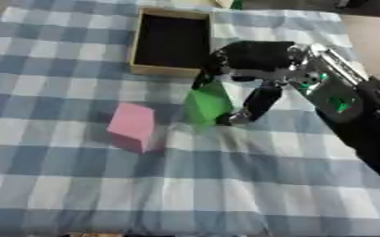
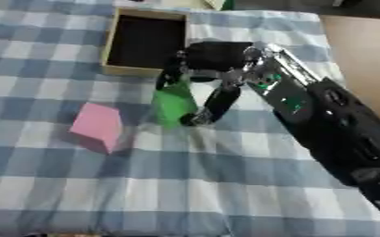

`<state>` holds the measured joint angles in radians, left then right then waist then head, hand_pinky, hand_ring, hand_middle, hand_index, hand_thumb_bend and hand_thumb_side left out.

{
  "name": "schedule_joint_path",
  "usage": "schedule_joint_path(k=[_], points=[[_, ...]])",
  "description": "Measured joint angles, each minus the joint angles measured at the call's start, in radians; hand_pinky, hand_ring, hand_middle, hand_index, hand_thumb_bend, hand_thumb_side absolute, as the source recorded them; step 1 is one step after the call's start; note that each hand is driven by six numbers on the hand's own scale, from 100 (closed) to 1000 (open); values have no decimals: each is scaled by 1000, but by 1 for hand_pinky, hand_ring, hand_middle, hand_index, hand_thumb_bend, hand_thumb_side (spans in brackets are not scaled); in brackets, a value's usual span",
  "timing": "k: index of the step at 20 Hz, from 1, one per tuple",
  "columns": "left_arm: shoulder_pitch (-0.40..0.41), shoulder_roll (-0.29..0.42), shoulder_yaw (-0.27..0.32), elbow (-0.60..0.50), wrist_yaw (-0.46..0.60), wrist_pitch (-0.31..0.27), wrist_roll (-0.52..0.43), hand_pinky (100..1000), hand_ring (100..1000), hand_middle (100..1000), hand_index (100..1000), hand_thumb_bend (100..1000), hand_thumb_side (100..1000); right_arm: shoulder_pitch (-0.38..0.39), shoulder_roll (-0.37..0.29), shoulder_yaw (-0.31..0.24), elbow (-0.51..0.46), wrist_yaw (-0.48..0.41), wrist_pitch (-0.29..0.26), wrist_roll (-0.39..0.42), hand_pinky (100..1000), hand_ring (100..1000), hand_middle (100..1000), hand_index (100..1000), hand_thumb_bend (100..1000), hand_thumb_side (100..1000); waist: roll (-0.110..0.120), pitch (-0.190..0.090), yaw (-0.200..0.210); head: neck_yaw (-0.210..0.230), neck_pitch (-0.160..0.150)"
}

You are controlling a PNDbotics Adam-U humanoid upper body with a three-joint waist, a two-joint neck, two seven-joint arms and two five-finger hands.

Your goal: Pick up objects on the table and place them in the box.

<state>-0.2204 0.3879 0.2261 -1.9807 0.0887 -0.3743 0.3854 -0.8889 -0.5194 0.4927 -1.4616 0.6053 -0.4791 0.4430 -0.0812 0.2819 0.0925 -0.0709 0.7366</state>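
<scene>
A green block is held in my right hand above the middle of the checked cloth, just in front of the box. My right hand comes in from the right and is curled round it, fingers at its far top edge and the thumb down its right side. A pink block lies to the left of the green one, apart from it. The open cardboard box with a dark inside sits at the back, holding nothing I can see. My left hand shows in neither view.
The blue and white checked tablecloth covers the table, with a bare brown surface beyond its right edge. A small green and white object lies at the far edge behind the box.
</scene>
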Motion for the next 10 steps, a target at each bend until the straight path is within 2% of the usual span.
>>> schedule_joint_path(k=[5,10], points=[[0,0,0,0,0,0,0,601,536,616,741,100,893,-71,5,-25,15,35,10,-26,753,635,289,556,100,227,0,-2,0,2,-1],[0,0,0,0,0,0,0,601,536,616,741,100,892,-157,52,-52,79,107,23,-56,755,638,293,559,100,237,2,-2,7,1,-9]])
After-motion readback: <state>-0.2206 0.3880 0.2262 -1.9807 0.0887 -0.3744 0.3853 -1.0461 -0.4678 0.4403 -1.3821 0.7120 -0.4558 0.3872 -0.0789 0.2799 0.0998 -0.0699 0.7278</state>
